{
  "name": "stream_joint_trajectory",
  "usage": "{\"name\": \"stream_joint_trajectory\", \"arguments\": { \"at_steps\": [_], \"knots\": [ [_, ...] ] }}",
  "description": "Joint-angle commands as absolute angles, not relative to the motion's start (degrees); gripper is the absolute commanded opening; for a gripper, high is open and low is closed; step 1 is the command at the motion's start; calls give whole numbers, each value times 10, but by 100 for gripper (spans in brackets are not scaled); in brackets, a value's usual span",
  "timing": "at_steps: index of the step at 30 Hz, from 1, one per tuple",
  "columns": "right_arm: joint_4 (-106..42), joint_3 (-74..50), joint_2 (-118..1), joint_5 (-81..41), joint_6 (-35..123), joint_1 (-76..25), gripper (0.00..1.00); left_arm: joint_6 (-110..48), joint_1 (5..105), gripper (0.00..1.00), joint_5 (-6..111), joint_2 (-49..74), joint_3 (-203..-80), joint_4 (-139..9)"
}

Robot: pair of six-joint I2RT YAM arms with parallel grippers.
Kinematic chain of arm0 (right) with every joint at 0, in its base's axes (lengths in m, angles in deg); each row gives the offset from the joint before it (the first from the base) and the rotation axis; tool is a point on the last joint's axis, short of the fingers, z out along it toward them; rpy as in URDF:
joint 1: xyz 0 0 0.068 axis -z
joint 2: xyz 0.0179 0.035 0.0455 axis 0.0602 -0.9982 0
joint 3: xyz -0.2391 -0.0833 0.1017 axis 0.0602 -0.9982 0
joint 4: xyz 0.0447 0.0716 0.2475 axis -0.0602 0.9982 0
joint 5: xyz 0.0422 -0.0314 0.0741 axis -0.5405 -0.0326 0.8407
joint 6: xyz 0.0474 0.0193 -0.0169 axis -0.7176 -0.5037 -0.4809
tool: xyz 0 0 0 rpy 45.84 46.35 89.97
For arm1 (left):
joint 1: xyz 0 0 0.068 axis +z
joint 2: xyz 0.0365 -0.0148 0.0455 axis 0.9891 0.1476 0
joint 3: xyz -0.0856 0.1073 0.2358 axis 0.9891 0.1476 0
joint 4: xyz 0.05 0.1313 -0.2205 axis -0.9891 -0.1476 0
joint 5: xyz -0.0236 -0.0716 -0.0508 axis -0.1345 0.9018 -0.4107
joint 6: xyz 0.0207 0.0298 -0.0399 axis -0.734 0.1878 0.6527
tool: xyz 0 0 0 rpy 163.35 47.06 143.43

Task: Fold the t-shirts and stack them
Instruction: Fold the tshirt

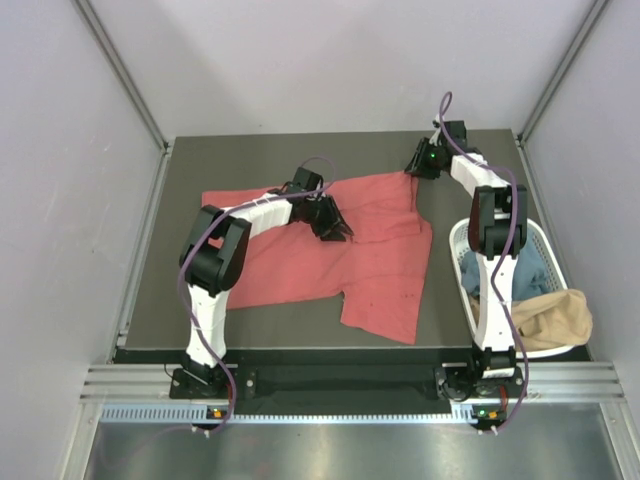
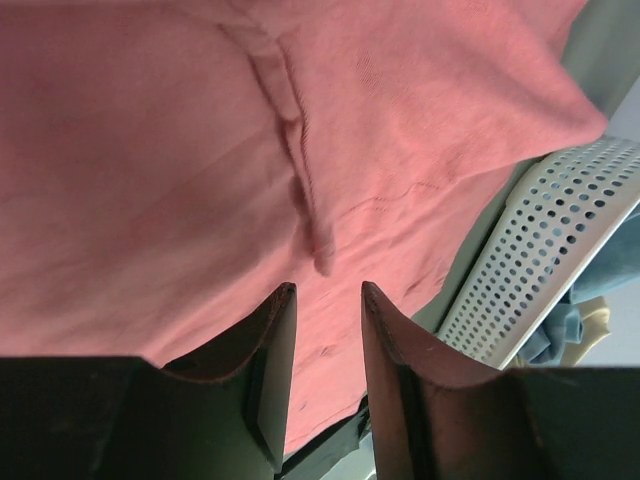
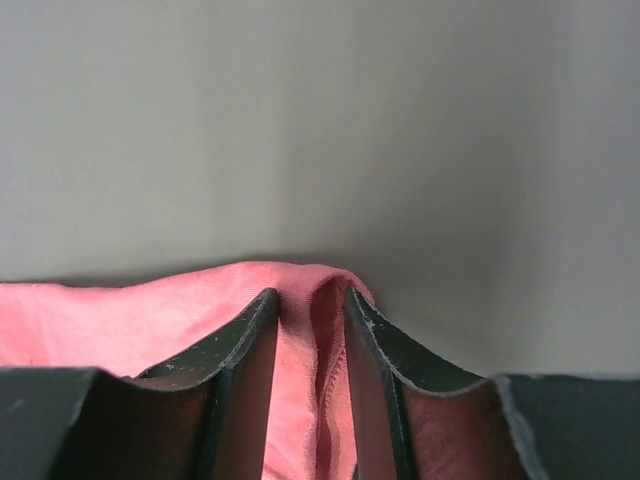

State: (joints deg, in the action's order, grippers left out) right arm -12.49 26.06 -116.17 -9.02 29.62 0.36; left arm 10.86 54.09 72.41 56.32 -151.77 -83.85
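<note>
A coral-red t-shirt (image 1: 340,255) lies spread and rumpled on the dark table (image 1: 240,150). My left gripper (image 1: 338,230) hovers low over the shirt's middle. In the left wrist view its fingers (image 2: 328,290) stand apart with nothing between them, above the shirt (image 2: 150,150) near a seam ridge. My right gripper (image 1: 413,168) is at the shirt's far right corner. In the right wrist view it (image 3: 310,295) is closing on a bunched fold of the shirt (image 3: 120,320). A blue shirt (image 1: 490,275) and a tan shirt (image 1: 550,320) lie in the basket.
A white slotted plastic basket (image 1: 453,243) stands at the table's right edge, close to the shirt's right hem; it also shows in the left wrist view (image 2: 540,260). Grey walls enclose the table on three sides.
</note>
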Motion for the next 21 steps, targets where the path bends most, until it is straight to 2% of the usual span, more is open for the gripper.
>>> {"name": "stream_joint_trajectory", "arguments": {
  "at_steps": [1, 14, 18, 21],
  "knots": [
    [-149, 275, -1168, -80, 293, 8, 33, 146, 530, 37, 741, 581, -1542, -800],
    [-143, 292, -1196, -69, 269, 7, 27, 166, 522, 32, 748, 624, -1576, -819],
    [-143, 284, -1192, -69, 265, 6, 27, 161, 522, 24, 742, 632, -1591, -834],
    [-142, 283, -1191, -71, 263, 6, 27, 161, 522, 12, 745, 635, -1596, -835]
  ]
}}
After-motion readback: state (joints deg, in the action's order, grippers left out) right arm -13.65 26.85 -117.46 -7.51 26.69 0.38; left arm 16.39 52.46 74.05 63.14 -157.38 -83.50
